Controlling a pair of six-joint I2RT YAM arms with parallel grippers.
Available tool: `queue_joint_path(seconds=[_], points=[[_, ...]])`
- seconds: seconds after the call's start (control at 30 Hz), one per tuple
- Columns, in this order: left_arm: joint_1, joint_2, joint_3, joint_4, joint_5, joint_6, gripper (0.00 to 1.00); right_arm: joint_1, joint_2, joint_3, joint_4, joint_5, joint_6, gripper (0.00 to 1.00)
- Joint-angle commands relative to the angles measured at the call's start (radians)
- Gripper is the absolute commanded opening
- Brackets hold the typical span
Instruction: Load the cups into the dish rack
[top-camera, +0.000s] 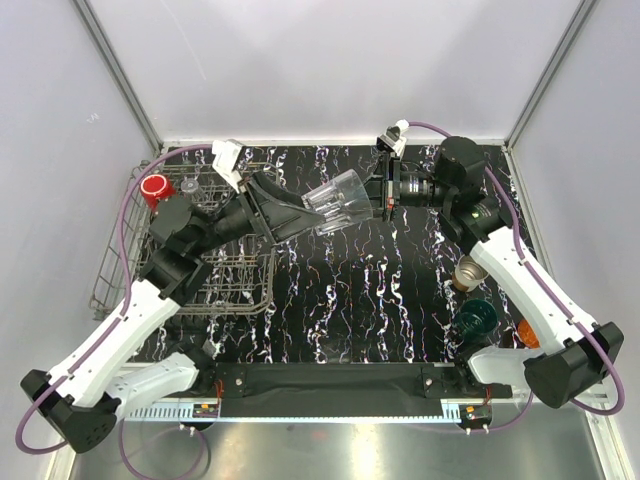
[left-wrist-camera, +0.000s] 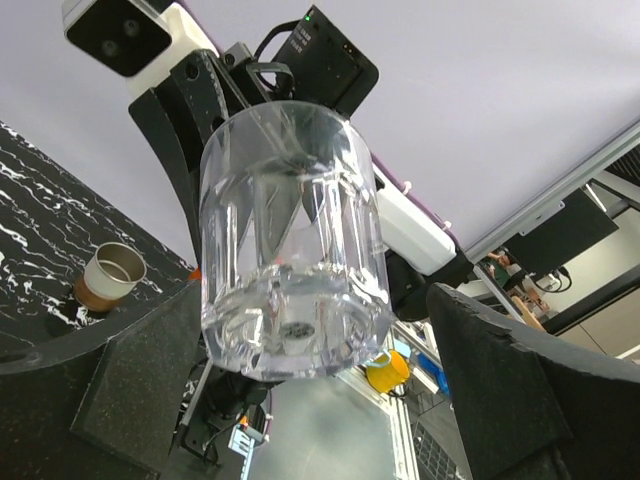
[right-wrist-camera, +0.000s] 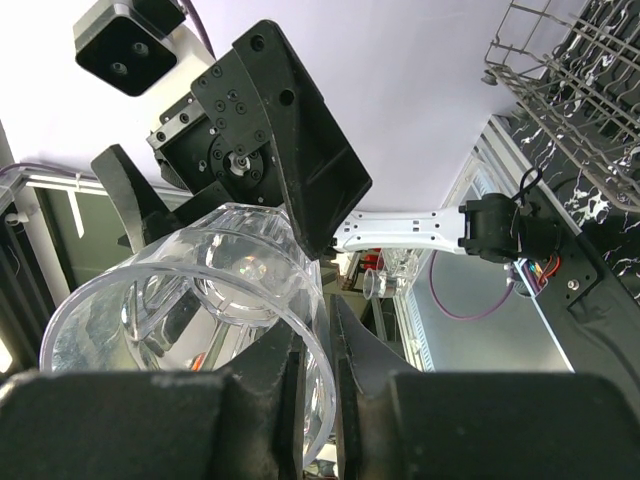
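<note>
A clear cup (top-camera: 340, 202) hangs on its side above the middle of the table. My right gripper (top-camera: 373, 192) is shut on its rim (right-wrist-camera: 318, 340), one finger inside the cup and one outside. My left gripper (top-camera: 305, 212) stands wide open, its fingers (left-wrist-camera: 140, 385) on either side of the cup's base (left-wrist-camera: 290, 335), apart from it. The dish rack (top-camera: 125, 262) lies at the left with a red cup (top-camera: 153, 188) and a second clear cup (top-camera: 190, 185) at its far end. A cream cup (top-camera: 467, 272), a dark green cup (top-camera: 478, 318) and an orange cup (top-camera: 528, 335) stand on the right.
The black marbled table (top-camera: 370, 300) is bounded by white walls at the back and sides. The right arm's forearm (top-camera: 520, 275) passes over the cups on the right. The rack's wire rim (right-wrist-camera: 560, 80) shows in the right wrist view.
</note>
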Motion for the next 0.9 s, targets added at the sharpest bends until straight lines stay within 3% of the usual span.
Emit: queue_joint_path(seconds=[0.0,0.17,0.2,0.3,0.33,0.37,0.4,0.47,0.5,0.6,0.7,0.8,0.87], points=[[-0.013,0.022,0.057,0.048,-0.029,0.014,0.95,0.009,0.002,0.016,0.04,-0.009,-0.01,0.0],[-0.02,0.042,0.062,0.029,-0.027,0.006,0.67,0.009,0.013,0.021,0.029,0.006,-0.028,0.01],[-0.021,0.045,0.065,0.028,-0.021,0.006,0.53,0.009,0.016,0.021,0.027,0.009,-0.028,0.02],[-0.023,0.057,0.079,0.002,-0.021,0.023,0.33,0.01,0.027,0.024,0.026,0.018,-0.04,0.14],[-0.023,0.059,0.087,-0.015,-0.03,0.034,0.16,0.009,0.031,0.025,0.023,0.017,-0.05,0.17],[-0.023,0.059,0.1,-0.07,-0.039,0.048,0.06,0.009,0.036,0.026,0.017,0.012,-0.056,0.2],[-0.023,0.057,0.108,-0.089,-0.055,0.069,0.0,0.007,0.045,0.026,0.005,0.012,-0.068,0.35],[-0.021,0.057,0.122,-0.16,-0.07,0.098,0.0,0.007,0.05,0.041,-0.075,0.029,-0.125,0.53],[-0.021,0.056,0.142,-0.196,-0.101,0.135,0.0,0.009,0.053,0.048,-0.145,0.04,-0.151,0.72],[-0.009,0.051,0.188,-0.351,-0.182,0.202,0.0,0.006,0.056,0.082,-0.315,0.107,-0.266,0.98],[0.061,0.047,0.211,-0.498,-0.231,0.232,0.0,-0.005,0.074,0.128,-0.471,0.231,-0.393,1.0],[0.196,0.054,0.245,-0.636,-0.253,0.247,0.0,-0.014,0.111,0.193,-0.732,0.401,-0.503,1.0],[0.301,0.079,0.297,-0.769,-0.273,0.273,0.0,-0.016,0.133,0.231,-0.822,0.548,-0.569,1.0]])
